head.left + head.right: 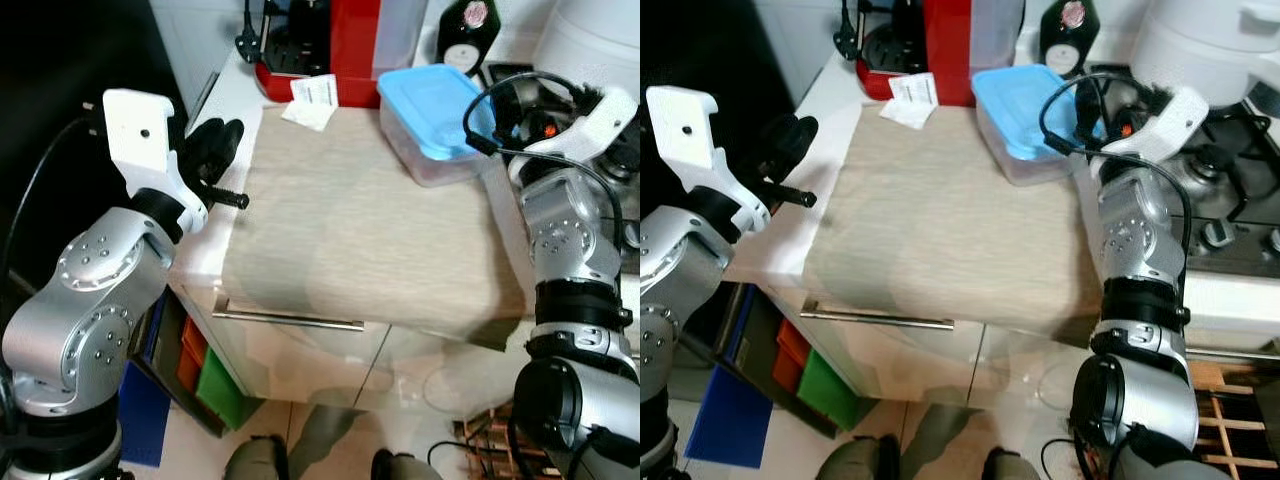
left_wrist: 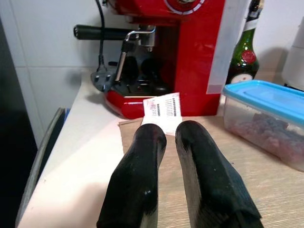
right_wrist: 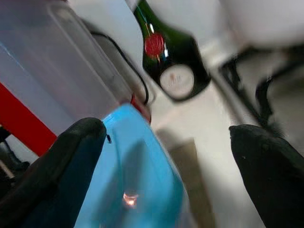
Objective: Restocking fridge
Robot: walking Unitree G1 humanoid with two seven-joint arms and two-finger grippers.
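Right jaws wide open over the blue-lidded food container (image 1: 436, 122)

The right gripper (image 3: 161, 156) is at the container's right side, by the stove; a shallow grip may let it slip or strike the bottle (image 3: 167, 57) beyond. The left gripper (image 2: 173, 180), almost closed, holds nothing.

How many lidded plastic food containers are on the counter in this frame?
1. The blue-lidded container sits at the far right corner of the wooden countertop, beside the red coffee machine, with the open right gripper at it. Others may be hidden.
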